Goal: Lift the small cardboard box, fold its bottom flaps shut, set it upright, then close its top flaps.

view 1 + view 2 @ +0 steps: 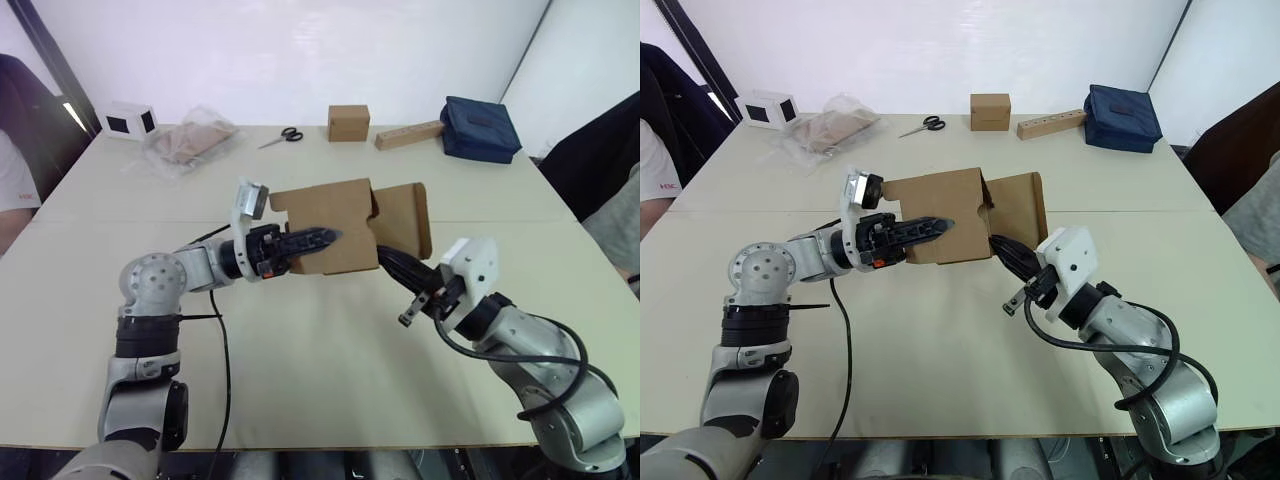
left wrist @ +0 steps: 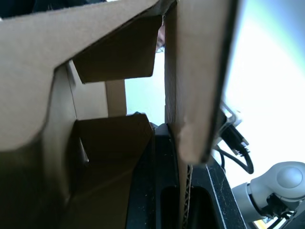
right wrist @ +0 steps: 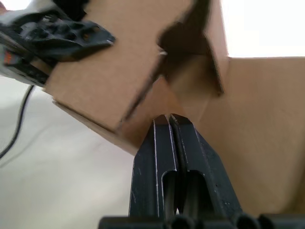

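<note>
Brown corrugated, the small cardboard box [image 1: 325, 235] hangs lifted over the counter [image 1: 330, 370] centre. Left end effector [image 1: 318, 238] clamps one wall; right end effector [image 3: 170, 125], fingers pressed together, pushes at a flap [image 1: 402, 218] at 3 o'clock. Folding looks barely begun. Left wrist view reveals the interior, two small flaps folded inward.
</note>
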